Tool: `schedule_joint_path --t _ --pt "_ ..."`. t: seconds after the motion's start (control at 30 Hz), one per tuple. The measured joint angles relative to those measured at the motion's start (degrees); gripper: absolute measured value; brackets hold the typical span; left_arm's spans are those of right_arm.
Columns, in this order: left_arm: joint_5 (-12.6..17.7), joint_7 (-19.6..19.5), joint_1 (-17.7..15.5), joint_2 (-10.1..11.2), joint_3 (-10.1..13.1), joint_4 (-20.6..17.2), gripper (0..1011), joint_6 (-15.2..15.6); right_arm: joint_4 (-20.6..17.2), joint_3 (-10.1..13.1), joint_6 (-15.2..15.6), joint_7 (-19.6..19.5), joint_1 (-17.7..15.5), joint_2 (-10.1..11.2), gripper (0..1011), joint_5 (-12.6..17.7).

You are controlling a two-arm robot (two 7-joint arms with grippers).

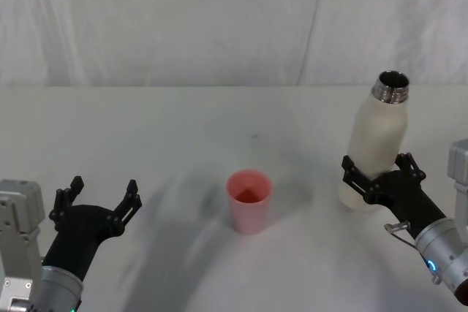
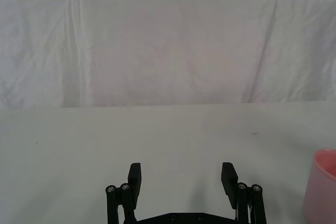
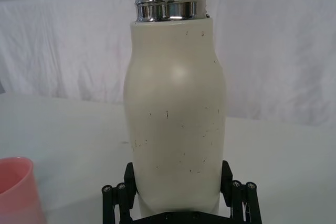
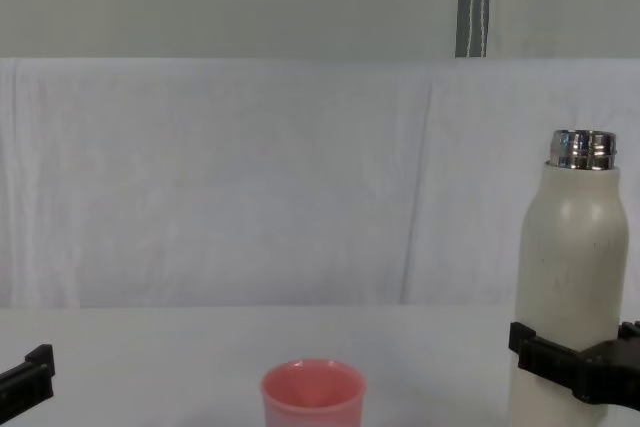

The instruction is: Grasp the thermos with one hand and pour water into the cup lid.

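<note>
Two fingers of my right end effector (image 1: 374, 174) clamp the thermos (image 1: 376, 145) low on its cream, speckled body; it stands upright, steel neck uncapped, at the bench's (image 1: 183, 122) right. The pink cup lid (image 1: 249, 201) sits mid-bench. My left end effector (image 1: 102, 199) gapes wide, holding nothing.
</note>
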Motion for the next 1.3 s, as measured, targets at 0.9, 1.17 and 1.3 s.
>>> schedule_joint_path --t 0.9,1.17,1.3 --pt "0.0 0.0 0.0 0.0 0.0 0.0 1001 0.0 2.76 0.09 -0.85 0.13 1.43 -0.94 951 0.22" --pt "0.0 0.0 0.0 0.0 0.0 0.0 1001 0.0 2.98 -0.11 -0.87 0.34 1.69 -0.83 951 0.2" --pt "0.0 0.0 0.0 0.01 0.0 0.0 1001 0.0 3.17 -0.28 -0.79 0.6 1.78 -0.66 951 0.11"
